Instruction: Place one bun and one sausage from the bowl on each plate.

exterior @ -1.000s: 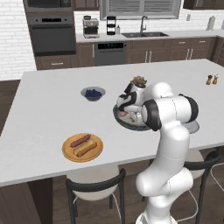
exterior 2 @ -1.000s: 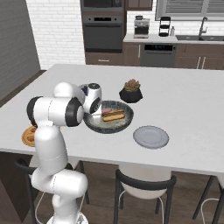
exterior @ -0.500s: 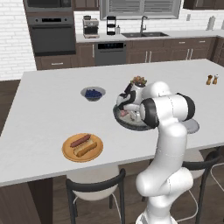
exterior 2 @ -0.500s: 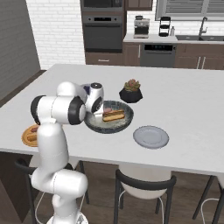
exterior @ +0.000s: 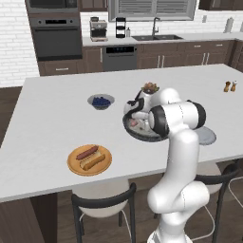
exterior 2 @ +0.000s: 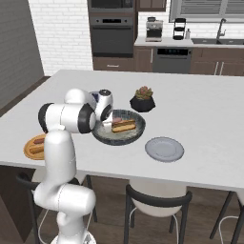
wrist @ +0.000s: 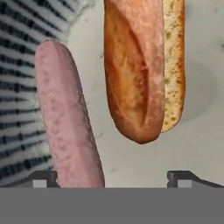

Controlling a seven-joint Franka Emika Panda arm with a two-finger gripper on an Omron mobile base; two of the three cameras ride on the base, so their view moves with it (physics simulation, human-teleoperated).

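The bowl (exterior 2: 133, 135) is wide and dark grey, with a pale inside (wrist: 197, 131), and stands mid-counter. It holds a pink sausage (wrist: 65, 118) and a brown bun (wrist: 140, 65) lying side by side. My gripper (wrist: 113, 178) hangs open just above them, and the sausage's near end lies by one fingertip (wrist: 43, 177). The hand (exterior: 135, 111) is over the bowl (exterior: 142, 135) and hides part of it. The orange-tan plate (exterior: 76, 168) holds a sausage and a bun. The pale grey plate (exterior 2: 164, 148) is bare. The bun (exterior 2: 125, 125) shows in the bowl.
A small bowl of blueberries (exterior: 100, 101) and a black pot with a succulent (exterior 2: 143, 100) stand behind the bowl. Two small shakers (exterior: 230, 86) are at the far right. Stools (exterior 2: 157, 200) line the counter's near edge.
The arm has eased slightly left over the bowl in the left base view. The jaws have stayed open, and the food has not moved.
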